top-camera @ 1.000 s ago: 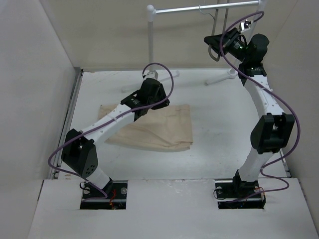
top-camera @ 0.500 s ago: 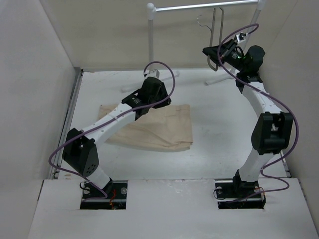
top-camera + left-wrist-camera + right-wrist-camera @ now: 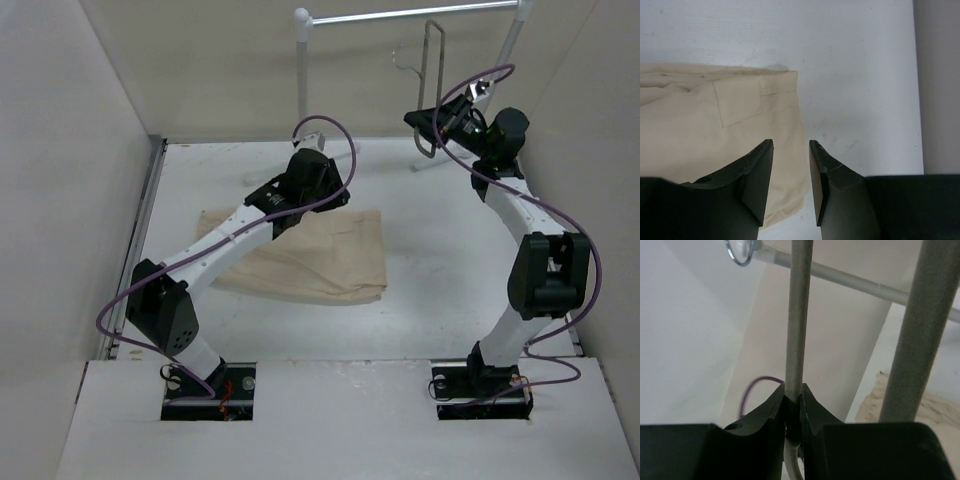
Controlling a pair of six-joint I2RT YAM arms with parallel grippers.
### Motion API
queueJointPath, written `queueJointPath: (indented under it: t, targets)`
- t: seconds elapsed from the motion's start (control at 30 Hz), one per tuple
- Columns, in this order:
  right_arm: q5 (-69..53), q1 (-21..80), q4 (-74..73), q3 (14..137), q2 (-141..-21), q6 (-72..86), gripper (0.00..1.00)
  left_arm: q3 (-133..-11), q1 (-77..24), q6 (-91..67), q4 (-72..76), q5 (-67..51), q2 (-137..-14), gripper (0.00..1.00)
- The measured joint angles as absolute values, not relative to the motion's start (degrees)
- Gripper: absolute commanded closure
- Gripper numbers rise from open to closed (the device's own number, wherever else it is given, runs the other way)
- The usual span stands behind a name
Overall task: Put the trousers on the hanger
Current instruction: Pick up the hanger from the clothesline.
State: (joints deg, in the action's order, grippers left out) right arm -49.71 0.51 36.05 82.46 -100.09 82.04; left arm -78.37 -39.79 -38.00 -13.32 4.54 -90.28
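The beige trousers (image 3: pixel 320 262) lie folded flat on the white table, mid-left. In the left wrist view their edge and a pocket flap (image 3: pixel 735 107) show below my jaws. My left gripper (image 3: pixel 322 198) (image 3: pixel 790 144) hovers over the trousers' far edge, open, with nothing between its fingers. The grey wire hanger (image 3: pixel 436 70) stands on end at the back right, its hook (image 3: pixel 399 58) pointing left just under the rail. My right gripper (image 3: pixel 424 120) (image 3: pixel 793 391) is shut on one wire of the hanger (image 3: pixel 800 315). The other wire (image 3: pixel 927 325) passes to the right.
A white clothes rack stands at the back: post (image 3: pixel 302 70), top rail (image 3: pixel 400 14) (image 3: pixel 850 281) and a foot (image 3: pixel 440 158) on the table. Walls close in on the left, right and back. A purple cable (image 3: pixel 330 135) loops over the left wrist.
My right gripper has come down and toward the front with the hanger, which now reaches lower beneath the rail. The left wrist has edged slightly away and to the right.
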Motion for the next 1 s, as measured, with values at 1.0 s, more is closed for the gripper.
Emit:
queueJointPath:
  t: [1.0]
  targets:
    - [-36.77,14.37,16.6,40.97,-73.3,58.26,0.89,-89.97,-45.45,-49.43,-7.2,-2.42,-102.76,0.58]
